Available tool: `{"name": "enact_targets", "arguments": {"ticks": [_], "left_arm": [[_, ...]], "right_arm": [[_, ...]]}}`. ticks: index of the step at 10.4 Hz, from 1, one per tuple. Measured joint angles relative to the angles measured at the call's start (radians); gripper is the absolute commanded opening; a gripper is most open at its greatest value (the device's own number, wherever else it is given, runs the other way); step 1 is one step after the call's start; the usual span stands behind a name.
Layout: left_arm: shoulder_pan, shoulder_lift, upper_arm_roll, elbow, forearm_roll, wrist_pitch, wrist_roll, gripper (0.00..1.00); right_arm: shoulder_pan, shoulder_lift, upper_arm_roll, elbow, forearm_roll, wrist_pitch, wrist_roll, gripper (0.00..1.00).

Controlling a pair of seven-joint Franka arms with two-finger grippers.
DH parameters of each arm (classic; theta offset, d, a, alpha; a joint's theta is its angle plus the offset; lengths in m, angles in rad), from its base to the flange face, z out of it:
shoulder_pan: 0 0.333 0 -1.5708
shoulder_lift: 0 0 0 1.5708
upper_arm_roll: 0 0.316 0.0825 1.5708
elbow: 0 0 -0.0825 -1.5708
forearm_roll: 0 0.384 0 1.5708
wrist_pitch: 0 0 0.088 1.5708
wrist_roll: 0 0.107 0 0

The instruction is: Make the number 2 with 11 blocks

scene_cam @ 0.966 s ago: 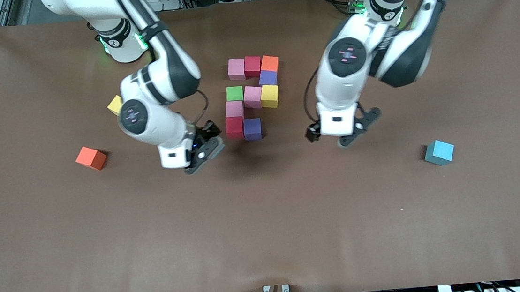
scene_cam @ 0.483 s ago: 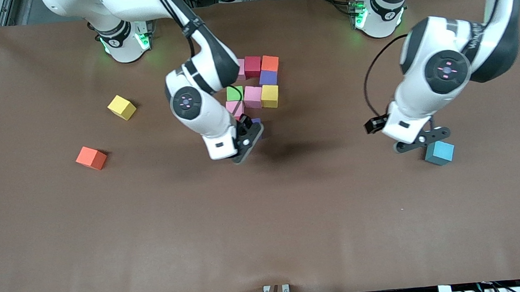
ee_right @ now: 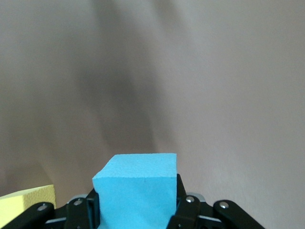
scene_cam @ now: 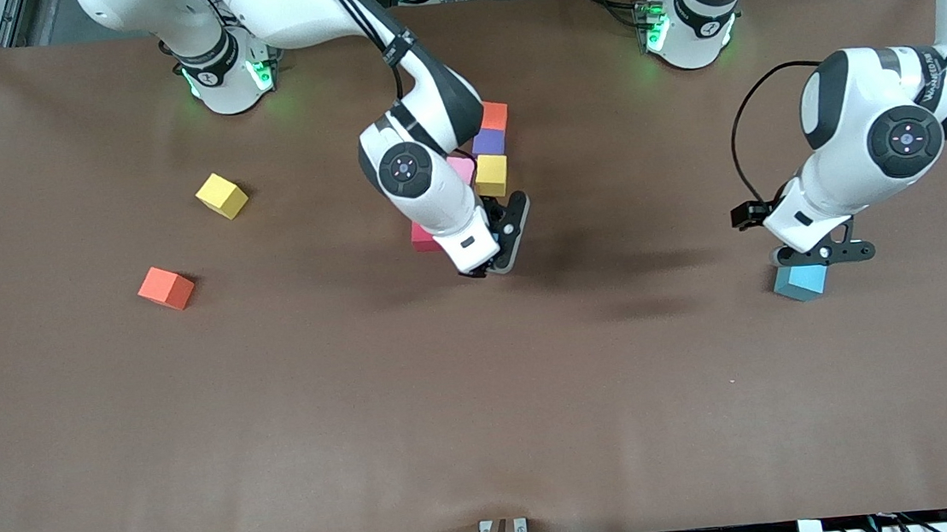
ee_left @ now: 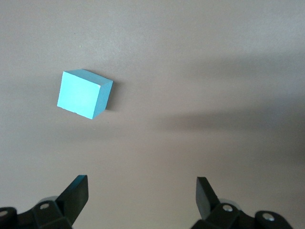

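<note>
The part-built number 2 lies mid-table, largely hidden by my right arm. Its orange block (scene_cam: 495, 115), purple block (scene_cam: 489, 140), yellow block (scene_cam: 490, 174), a pink block (scene_cam: 461, 167) and a red block (scene_cam: 424, 238) show. My right gripper (scene_cam: 500, 251) (ee_right: 136, 202) hangs over the digit's nearest row, shut on a teal-blue block (ee_right: 136, 179); that block is hidden in the front view. My left gripper (scene_cam: 820, 257) (ee_left: 143, 191) is open over a second teal-blue block (scene_cam: 799, 282) (ee_left: 83, 94) toward the left arm's end. That block lies ahead of the fingers, not between them.
A loose yellow block (scene_cam: 221, 195) and a loose orange block (scene_cam: 166, 288) lie toward the right arm's end of the brown table (scene_cam: 485, 402). A yellow block's corner (ee_right: 26, 202) shows in the right wrist view.
My right arm has swung toward the left arm's end, coming over the digit and covering most of it. My left arm has moved out over the loose teal-blue block.
</note>
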Motion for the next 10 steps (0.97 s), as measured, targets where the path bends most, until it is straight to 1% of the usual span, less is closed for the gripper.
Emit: {"name": "enact_targets", "arguments": {"ticks": [2,5,7,10], "left_arm": [[0.000,0.000,0.020,-0.022,0.000,0.023,0.043,1.00],[0.000,0.000,0.050,-0.031,0.000,0.028,0.074,1.00],[0.000,-0.002,0.081,-0.029,0.000,0.037,0.108,1.00],[0.001,-0.013,0.121,0.000,0.000,0.043,0.136,1.00]], "right_arm": [[0.036,0.025,0.003,0.000,-0.001,0.051,-0.059,0.00],[0.059,0.049,0.013,-0.011,-0.002,0.055,-0.185,0.00],[0.059,0.056,0.020,-0.039,-0.002,0.055,-0.208,0.00],[0.058,0.057,0.052,-0.085,-0.002,0.057,-0.212,0.00]]}}
